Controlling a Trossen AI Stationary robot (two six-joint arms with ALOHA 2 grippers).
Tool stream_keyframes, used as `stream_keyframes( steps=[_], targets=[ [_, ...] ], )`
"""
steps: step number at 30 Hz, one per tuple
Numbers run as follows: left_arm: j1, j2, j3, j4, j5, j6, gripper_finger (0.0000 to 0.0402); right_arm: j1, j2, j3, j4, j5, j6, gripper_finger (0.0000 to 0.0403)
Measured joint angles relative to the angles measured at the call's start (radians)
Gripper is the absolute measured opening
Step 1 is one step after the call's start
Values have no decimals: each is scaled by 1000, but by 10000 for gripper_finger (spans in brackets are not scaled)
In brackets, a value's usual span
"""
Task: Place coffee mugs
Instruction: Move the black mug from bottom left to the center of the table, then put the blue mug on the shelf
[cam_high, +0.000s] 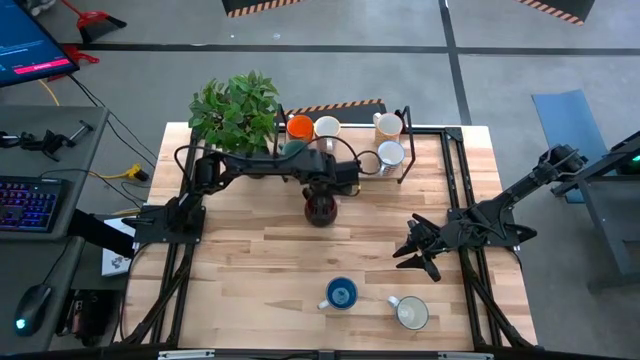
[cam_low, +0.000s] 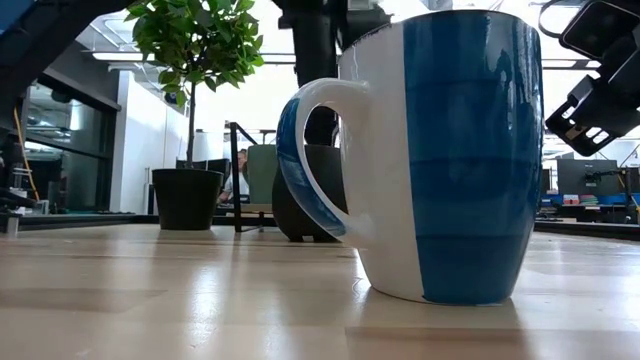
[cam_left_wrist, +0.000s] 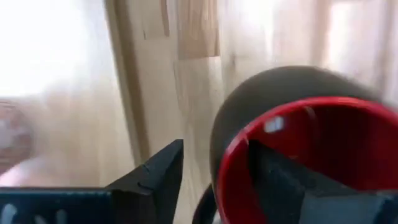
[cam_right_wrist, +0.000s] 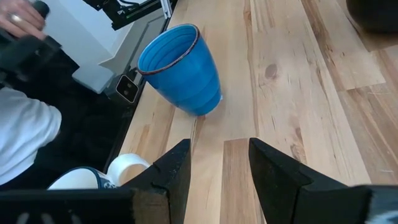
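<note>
A mug, dark outside and red inside (cam_high: 320, 210) (cam_left_wrist: 311, 137), stands upright on its base at the table's middle, in front of the rack. My left gripper (cam_high: 321, 192) (cam_left_wrist: 214, 158) hangs over it, pointing down and open. One finger stands above the red hollow, the other outside the wall, and both look clear of the rim. A blue mug (cam_high: 341, 293) (cam_right_wrist: 180, 68) and a white mug (cam_high: 411, 313) stand near the front edge. My right gripper (cam_high: 424, 247) (cam_right_wrist: 217, 165) waits open at the right, nothing between its fingers.
A wire rack (cam_high: 400, 180) at the far edge holds orange (cam_high: 300, 127), cream (cam_high: 327, 127) and white (cam_high: 390, 154) mugs. A potted plant (cam_high: 238, 108) stands at the far left. In the right wrist view a person's hand (cam_right_wrist: 18, 22) shows beyond the near edge.
</note>
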Motion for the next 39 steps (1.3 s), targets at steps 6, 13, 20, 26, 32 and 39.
stream_keyframes(
  steps=[6,13,20,26,32,39],
  targets=[
    [-28,-1,170,-214,1,-19,176,0,0,0,-10,0,-12,142],
    [-63,-29,206,-412,53,-189,173,0,0,0,9,51,-164,142],
    [-126,-180,5,-424,250,-275,173,-2,-2,0,91,161,-251,142],
    [-236,-466,-348,-419,250,-426,173,-15,-1,0,124,168,-237,142],
    [-406,-736,-663,-314,250,-779,173,-53,-1,0,130,103,-190,142],
    [-654,-986,-978,86,185,-1004,172,-144,-1,0,189,-1,-159,142]
  ],
)
